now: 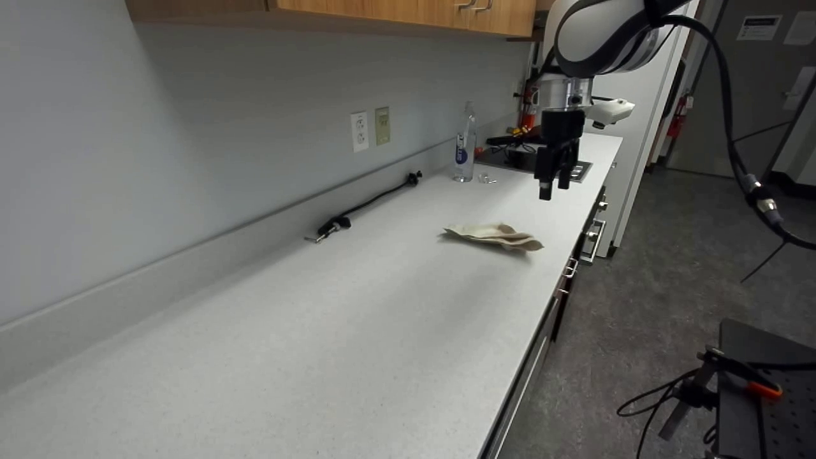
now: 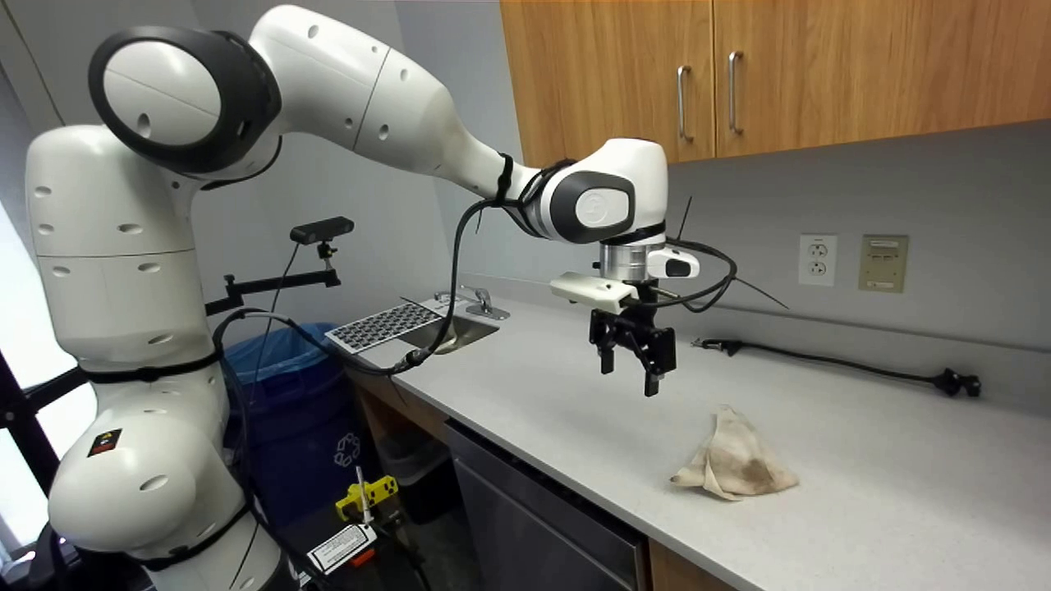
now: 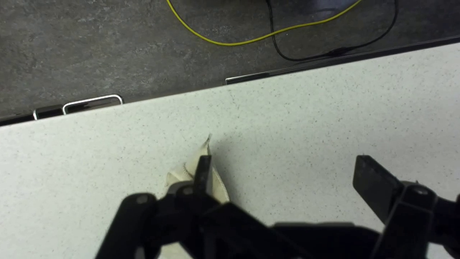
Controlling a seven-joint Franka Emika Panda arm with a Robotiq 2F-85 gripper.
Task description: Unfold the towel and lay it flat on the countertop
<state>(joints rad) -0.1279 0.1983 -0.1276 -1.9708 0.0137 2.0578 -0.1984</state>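
One long table (image 1: 319, 319) runs through the scene, smooth, pale grey-white and finely speckled, with a straight, dark-trimmed front edge and one low backsplash (image 1: 191, 266) in the same tone. One arm (image 2: 386, 107), made of rounded, glossy white segments with black bands, reaches out over it. Wooden cupboards (image 2: 608, 82) hang above, flat-fronted and warm brown with fine grain; two metal bar handles (image 2: 732, 92) show in both exterior views. One blue bin (image 2: 287, 443), topped with a thin, crinkled liner (image 2: 291, 355), stands beside the table. One slim black rod (image 2: 837, 362), slightly bent and knobbly at both ends, lies on the table just beside the backsplash. One towel (image 2: 739, 464) rests on the table, nearer the front edge than the backsplash: thin, soft, cream fabric with brownish patches, folded over itself into a rumpled, pointed wedge. One tool (image 2: 629, 376), black, angular and matt, hangs above the table, apart from the towel; it is released, its two blocky fingers (image 3: 375, 187) spread wide. In the wrist view one of them covers part of the towel. One clear bottle (image 1: 467, 143) with a blue mark stands upright near the backsplash. Two flat rectangular plates (image 1: 360, 131), one white and one tan, sit side by side above the backsplash.
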